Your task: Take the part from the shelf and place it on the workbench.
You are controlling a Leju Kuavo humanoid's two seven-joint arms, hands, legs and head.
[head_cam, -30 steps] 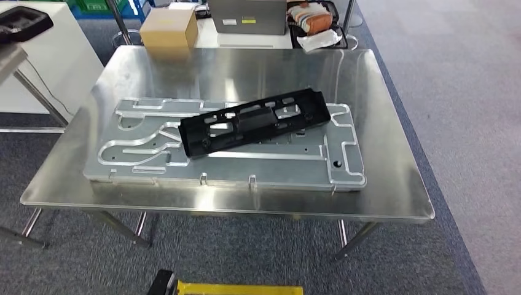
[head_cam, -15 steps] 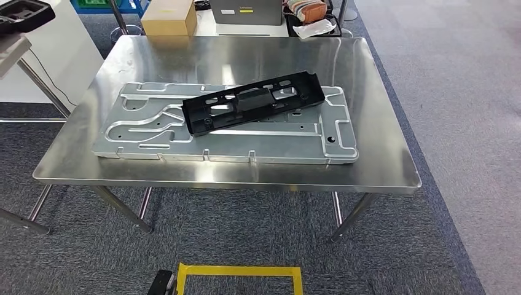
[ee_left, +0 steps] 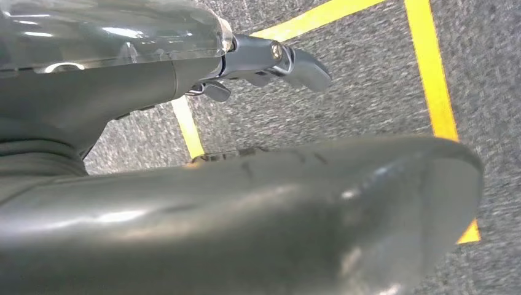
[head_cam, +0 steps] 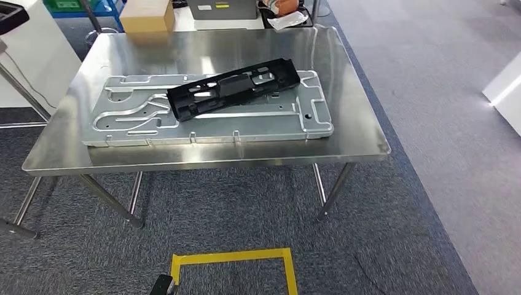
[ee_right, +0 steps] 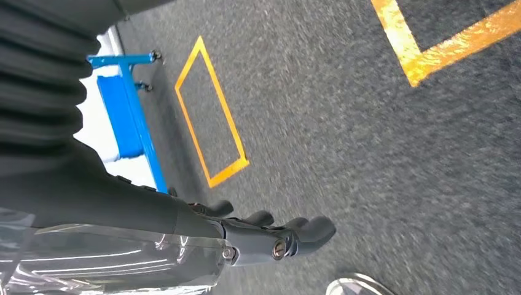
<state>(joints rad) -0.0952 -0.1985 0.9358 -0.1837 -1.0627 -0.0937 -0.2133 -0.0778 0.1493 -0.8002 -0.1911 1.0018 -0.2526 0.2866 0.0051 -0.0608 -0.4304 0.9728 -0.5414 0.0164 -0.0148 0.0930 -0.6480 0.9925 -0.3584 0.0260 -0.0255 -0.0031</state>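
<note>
head view: the black part (head_cam: 233,88) lies tilted across the grey machined plate (head_cam: 123,120), which rests flat on the steel table (head_cam: 356,132). a cardboard box (head_cam: 146,15) stands beyond the table's far edge, and yellow floor tape (head_cam: 232,258) marks the carpet in front of it.

left wrist view: the left robot hand (ee_left: 270,58) hangs over the carpet, holding nothing; how far its fingers spread cannot be told.

right wrist view: the right robot hand (ee_right: 276,236) hangs over the carpet with fingers apart, empty, near a blue cart (ee_right: 132,123).
</note>
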